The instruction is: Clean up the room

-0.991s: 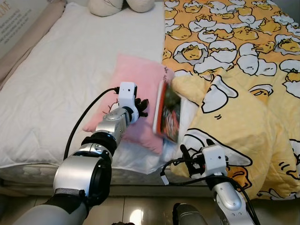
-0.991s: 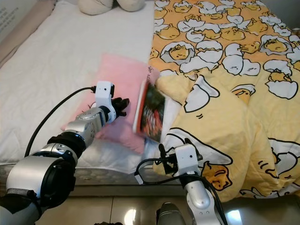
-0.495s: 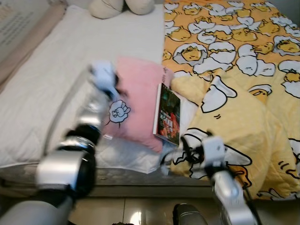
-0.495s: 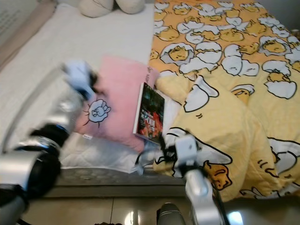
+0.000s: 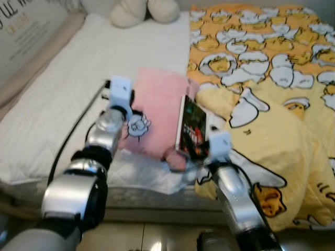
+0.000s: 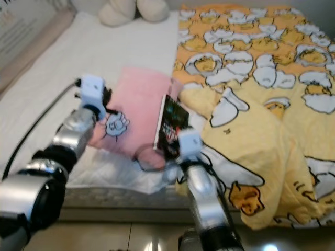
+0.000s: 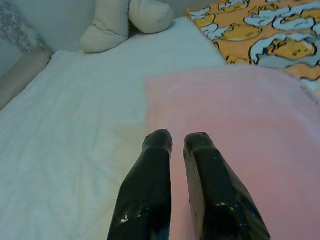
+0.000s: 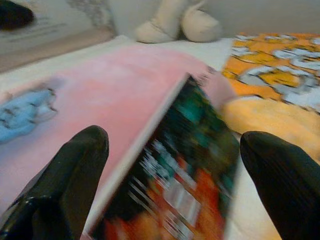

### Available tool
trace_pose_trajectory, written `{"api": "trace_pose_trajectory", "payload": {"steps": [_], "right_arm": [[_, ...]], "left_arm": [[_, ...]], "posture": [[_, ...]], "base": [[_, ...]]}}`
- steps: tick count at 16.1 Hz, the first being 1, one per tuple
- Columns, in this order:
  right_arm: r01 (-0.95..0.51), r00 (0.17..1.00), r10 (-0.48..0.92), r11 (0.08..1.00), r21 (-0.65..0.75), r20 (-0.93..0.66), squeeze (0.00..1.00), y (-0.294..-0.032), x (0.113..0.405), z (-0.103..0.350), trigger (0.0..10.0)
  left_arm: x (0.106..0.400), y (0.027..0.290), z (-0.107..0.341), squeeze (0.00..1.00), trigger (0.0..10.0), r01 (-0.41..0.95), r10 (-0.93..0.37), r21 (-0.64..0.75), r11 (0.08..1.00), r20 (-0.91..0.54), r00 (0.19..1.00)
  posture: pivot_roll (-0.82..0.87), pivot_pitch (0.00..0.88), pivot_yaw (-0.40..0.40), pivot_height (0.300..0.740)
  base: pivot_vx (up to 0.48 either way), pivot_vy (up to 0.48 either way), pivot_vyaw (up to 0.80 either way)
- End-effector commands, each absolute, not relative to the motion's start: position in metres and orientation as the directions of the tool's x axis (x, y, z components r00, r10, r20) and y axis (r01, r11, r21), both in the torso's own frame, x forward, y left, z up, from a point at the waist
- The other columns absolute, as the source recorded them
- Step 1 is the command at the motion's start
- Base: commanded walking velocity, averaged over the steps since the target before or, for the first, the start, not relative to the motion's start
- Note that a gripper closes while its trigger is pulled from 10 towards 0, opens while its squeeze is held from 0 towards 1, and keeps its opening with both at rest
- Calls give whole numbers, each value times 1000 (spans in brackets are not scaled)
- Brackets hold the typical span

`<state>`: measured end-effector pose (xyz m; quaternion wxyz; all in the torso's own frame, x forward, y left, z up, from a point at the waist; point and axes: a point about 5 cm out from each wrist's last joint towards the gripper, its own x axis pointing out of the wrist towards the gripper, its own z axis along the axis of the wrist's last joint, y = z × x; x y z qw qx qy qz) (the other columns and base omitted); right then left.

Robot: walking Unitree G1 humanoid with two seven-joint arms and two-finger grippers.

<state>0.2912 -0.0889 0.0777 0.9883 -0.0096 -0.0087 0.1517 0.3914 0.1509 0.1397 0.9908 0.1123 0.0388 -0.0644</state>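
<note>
Right gripper (image 8: 172, 145) gapes wide astride the book's (image 5: 192, 127) near edge; left gripper (image 7: 178, 142), nearly closed, sits over the pillow's (image 5: 157, 107) left edge beside bare sheet (image 5: 63, 104)

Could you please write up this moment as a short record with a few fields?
setting: bed with white sheet
book: beside pink pillow, at the yellow blanket's edge
left gripper: nearly shut, at pillow's edge
right gripper: open, fingers either side of book
plush toy: at head of bed
</note>
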Motion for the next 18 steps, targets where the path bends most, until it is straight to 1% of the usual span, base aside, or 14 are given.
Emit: {"api": "trace_pose_trajectory", "payload": {"steps": [1, 2, 3, 4, 5, 6, 8, 9, 10, 11, 13, 14, 15, 18], "right_arm": [[-308, 951, 308, 951, -10, -24, 0, -88, 288, 67, 10000], [-300, 954, 300, 954, -17, -26, 0, -91, 289, 66, 10000], [-261, 965, 261, 964, -52, -12, 0, -100, 286, 66, 10000], [-199, 980, 199, 975, -97, -12, 0, -113, 282, 63, 10000], [-121, 993, 120, 980, -156, -15, 0, -127, 278, 59, 10000], [39, 999, -46, 970, -241, -23, 0, -152, 273, 53, 10000], [136, 987, -152, 962, -238, -49, 0, -175, 261, 44, 10000], [124, 988, -141, 965, -233, -57, 0, -179, 252, 42, 10000], [103, 990, -122, 968, -230, -69, 0, -183, 240, 38, 10000], [90, 990, -111, 970, -225, -84, 0, -185, 234, 35, 10000], [31, 984, -57, 988, -152, -167, 0, -183, 216, 22, 10000], [8, 983, -29, 993, -116, -179, 0, -179, 214, 21, 10000], [-52, 982, 43, 998, -46, -185, 0, -166, 209, 24, 10000], [-65, 978, 55, 997, -41, -201, 0, -161, 198, 23, 10000]], "left_arm": [[390, 155, 140, 0, 10000, 122, -106, 236, 964, -78, 991], [388, 152, 137, 0, 10000, 137, -125, 215, 967, -67, 990], [383, 140, 137, 0, 10000, 197, -196, 183, 963, -25, 980], [378, 127, 140, 1000, 10000, 258, -265, 167, 952, 20, 964], [374, 118, 142, 1000, 10000, 297, -309, 174, 939, 50, 950], [372, 109, 145, 1000, 10000, 343, -354, 138, 929, 62, 933], [372, 100, 147, 1000, 10000, 410, -413, 89, 908, 22, 910], [372, 94, 142, 1000, 10000, 457, -456, 23, 889, -45, 889], [372, 83, 129, 1000, 10000, 509, -514, -77, 857, -172, 840], [371, 77, 123, 1000, 10000, 530, -534, -83, 844, -218, 817], [373, 60, 120, 1000, 10000, 550, -530, -9, 835, -279, 801], [374, 57, 121, 1000, 10000, 549, -522, 15, 836, -288, 803], [376, 49, 123, 1000, 10000, 554, -519, 32, 832, -308, 797], [377, 40, 127, 1000, 10000, 567, -521, 54, 822, -331, 787]], "posture": [[-249, 0, 136, 740], [-243, 0, 132, 740], [-243, 0, 133, 740], [-240, 0, 134, 740], [-237, 0, 129, 740], [-237, 0, 127, 740], [-245, 0, 122, 740], [-248, 0, 117, 740], [-247, 0, 108, 740], [-245, 0, 99, 740], [-265, 13, 88, 740], [-282, 30, 90, 740], [-304, 51, 98, 740], [-341, 71, 111, 740]], "base": [[0, 0, 0], [0, 0, 0], [0, 0, 0], [0, 0, 0], [0, 0, 0], [0, 0, 0], [0, 0, 0], [0, 0, 0], [0, 0, 0], [0, 0, 0], [0, 0, 0], [0, 0, 0], [0, 0, 0], [0, 0, 0]]}}
